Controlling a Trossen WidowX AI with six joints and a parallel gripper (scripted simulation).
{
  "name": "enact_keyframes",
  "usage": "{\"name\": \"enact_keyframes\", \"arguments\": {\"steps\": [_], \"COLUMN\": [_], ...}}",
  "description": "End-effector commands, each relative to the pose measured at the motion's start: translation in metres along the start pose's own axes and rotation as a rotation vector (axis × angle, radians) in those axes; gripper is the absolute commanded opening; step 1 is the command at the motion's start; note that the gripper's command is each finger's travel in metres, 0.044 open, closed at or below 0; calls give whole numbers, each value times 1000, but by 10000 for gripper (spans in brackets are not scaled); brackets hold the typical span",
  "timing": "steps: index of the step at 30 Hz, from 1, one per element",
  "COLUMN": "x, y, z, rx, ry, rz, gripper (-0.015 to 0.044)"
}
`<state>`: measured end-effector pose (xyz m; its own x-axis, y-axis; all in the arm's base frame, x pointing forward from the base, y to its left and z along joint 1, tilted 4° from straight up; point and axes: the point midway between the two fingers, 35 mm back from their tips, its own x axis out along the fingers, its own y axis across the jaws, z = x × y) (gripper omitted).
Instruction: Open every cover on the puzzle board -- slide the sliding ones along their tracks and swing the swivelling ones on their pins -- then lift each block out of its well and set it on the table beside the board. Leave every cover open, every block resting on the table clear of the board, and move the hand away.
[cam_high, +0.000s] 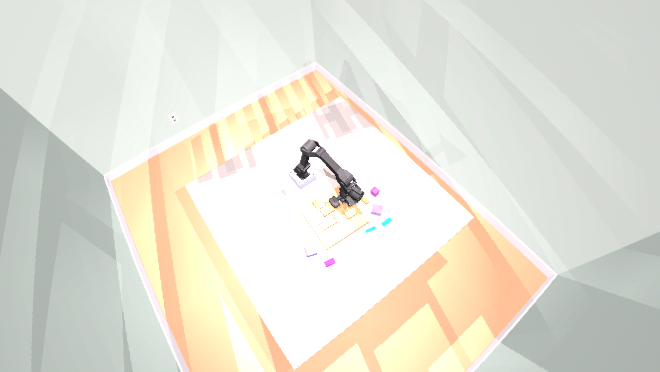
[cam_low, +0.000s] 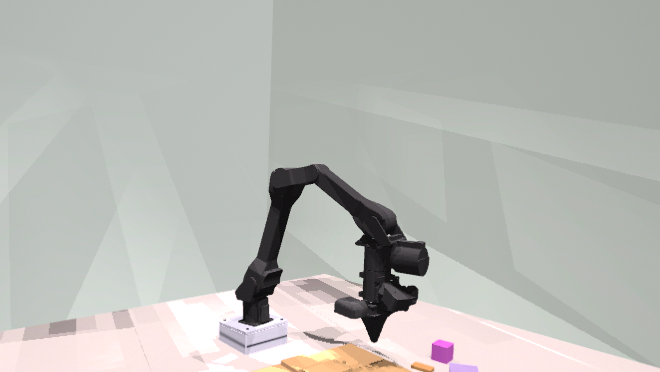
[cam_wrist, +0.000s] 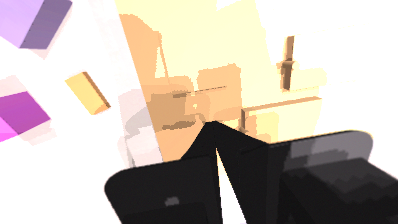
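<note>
Overhead, the black end effector (cam_low: 374, 336), closed tight and holding nothing, points down just above the wooden puzzle board (cam_high: 334, 224), while a magenta block (cam_low: 442, 350) rests on the table (cam_high: 240, 240) beside it.

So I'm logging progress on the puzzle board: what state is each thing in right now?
gripper: shut, holding nothing, tips pointing down just above the puzzle board's edge.
puzzle board: flat on the table; cover positions too washed out to tell.
magenta cube: on the table, off the board.
lilac block: on the table beside the board.
cyan pieces: on the table, off the board.
</note>
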<state>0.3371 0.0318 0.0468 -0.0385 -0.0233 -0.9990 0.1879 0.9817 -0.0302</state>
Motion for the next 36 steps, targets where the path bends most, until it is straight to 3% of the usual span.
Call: {"name": "enact_keyframes", "arguments": {"steps": [1, 36], "x": [0, 34], "y": [1, 2], "z": [0, 2], "rx": [5, 5], "ry": [0, 0], "rz": [3, 3], "gripper": [0, 0]}}
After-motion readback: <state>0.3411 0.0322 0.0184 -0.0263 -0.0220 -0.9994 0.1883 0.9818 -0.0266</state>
